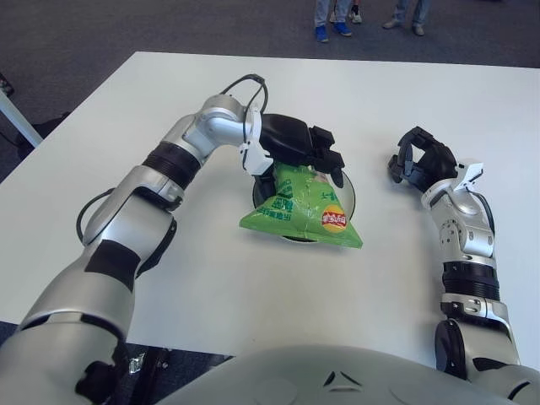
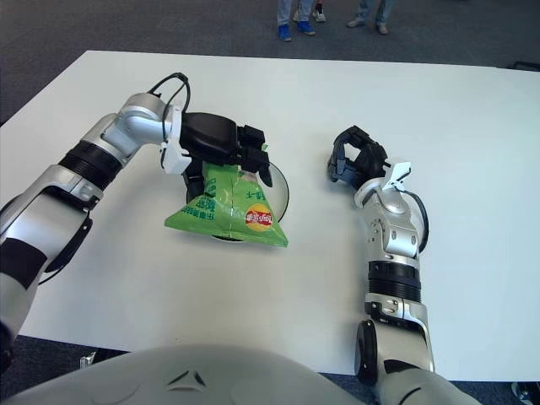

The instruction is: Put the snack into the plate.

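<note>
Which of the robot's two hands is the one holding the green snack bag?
The left hand, reaching over the plate, grips the top of the green snack bag. The right hand shows apart to the plate's right, fingers curled, holding nothing.

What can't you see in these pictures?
- Most of the plate, both views: the snack bag covers it.
- The bag's top edge: the left hand hides it.
- People at the top edge: only their legs show.
- Right hand, right of the plate: idle, holding nothing.
</note>
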Robot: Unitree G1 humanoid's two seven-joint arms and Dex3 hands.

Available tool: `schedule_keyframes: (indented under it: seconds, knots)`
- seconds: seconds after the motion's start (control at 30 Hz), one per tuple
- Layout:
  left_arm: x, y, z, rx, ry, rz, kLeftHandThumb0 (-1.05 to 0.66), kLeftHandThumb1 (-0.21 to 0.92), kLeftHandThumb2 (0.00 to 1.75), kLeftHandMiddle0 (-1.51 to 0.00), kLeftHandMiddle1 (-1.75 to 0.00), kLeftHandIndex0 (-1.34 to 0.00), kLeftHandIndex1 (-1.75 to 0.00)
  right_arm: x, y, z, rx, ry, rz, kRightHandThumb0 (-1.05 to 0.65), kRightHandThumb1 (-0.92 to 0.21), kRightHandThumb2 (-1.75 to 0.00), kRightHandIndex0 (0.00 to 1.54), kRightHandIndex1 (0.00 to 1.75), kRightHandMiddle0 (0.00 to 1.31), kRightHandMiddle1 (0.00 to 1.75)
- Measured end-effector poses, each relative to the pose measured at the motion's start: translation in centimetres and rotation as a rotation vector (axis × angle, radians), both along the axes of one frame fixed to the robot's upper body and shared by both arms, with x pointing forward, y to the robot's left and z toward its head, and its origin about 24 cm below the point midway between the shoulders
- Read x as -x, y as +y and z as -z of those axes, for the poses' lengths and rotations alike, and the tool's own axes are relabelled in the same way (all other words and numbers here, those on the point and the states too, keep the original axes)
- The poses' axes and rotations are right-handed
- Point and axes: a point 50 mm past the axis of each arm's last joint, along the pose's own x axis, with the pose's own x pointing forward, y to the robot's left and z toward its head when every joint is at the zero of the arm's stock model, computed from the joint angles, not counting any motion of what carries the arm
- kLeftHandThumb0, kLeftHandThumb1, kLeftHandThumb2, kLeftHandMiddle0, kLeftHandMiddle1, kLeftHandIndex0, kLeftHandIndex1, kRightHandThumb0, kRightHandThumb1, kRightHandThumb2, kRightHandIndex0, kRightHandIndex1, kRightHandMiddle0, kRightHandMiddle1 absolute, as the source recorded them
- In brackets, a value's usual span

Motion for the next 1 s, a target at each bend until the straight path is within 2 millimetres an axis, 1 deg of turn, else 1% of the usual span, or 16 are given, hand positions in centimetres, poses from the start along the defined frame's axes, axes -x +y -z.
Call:
schedule_keyframes:
  seconds: [0.1,0.17,0.23,0.33,0.37,0.5,0.7,1.0]
  knots:
    - [0.1,0.2,-0.3,0.020,0.008,0.012,-0.77,0.54,0.70,0.00,-0.39,0.00,-0.48,-0.1,0.0,0.0,-0.002,0.001,0.000,-0.47,-0.36,-1.26,1.27,1.75,0.58,1.75]
    - [0.1,0.3,-0.4,0.031,-0.003,0.023,-0.81,0.54,0.70,0.00,-0.23,0.00,-0.34,-0.3,0.0,0.0,-0.003,0.001,0.000,-0.47,-0.37,-1.26,1.26,1.75,0.58,1.75]
    - [0.2,0.4,-0.7,0.040,-0.026,0.038,-0.83,0.56,0.70,0.00,-0.12,0.00,-0.24,-0.4,0.0,0.0,-0.004,0.002,0.000,-0.47,-0.36,-1.26,1.25,1.75,0.58,1.75]
    - [0.2,0.7,-1.2,0.053,-0.061,0.051,-0.87,0.58,0.68,0.00,-0.04,0.00,-0.16,-0.5,0.1,0.0,-0.005,0.004,0.001,-0.47,-0.36,-1.27,1.25,1.75,0.58,1.75]
    - [0.2,0.8,-1.4,0.056,-0.071,0.053,-0.88,0.58,0.66,0.00,-0.02,0.00,-0.11,-0.6,0.1,0.0,-0.005,0.005,0.002,-0.47,-0.36,-1.27,1.24,1.75,0.58,1.75]
    - [0.0,1.1,-2.0,0.059,-0.096,0.050,-0.90,0.57,0.63,0.00,0.00,0.00,-0.02,-0.6,0.0,0.0,-0.001,0.004,0.011,-0.47,-0.35,-1.28,1.25,1.75,0.59,1.75]
    - [-0.3,1.2,-2.4,0.056,-0.075,0.029,-0.92,0.56,0.60,0.00,0.00,0.00,0.00,-0.5,0.0,-0.1,0.000,0.002,0.019,-0.48,-0.35,-1.29,1.26,1.75,0.59,1.75]
    - [-0.9,1.5,-2.4,0.025,-0.007,-0.018,-0.92,0.56,0.59,0.00,0.00,0.00,0.00,-0.5,0.1,-0.1,-0.001,-0.001,0.010,-0.47,-0.36,-1.27,1.29,1.75,0.59,1.75]
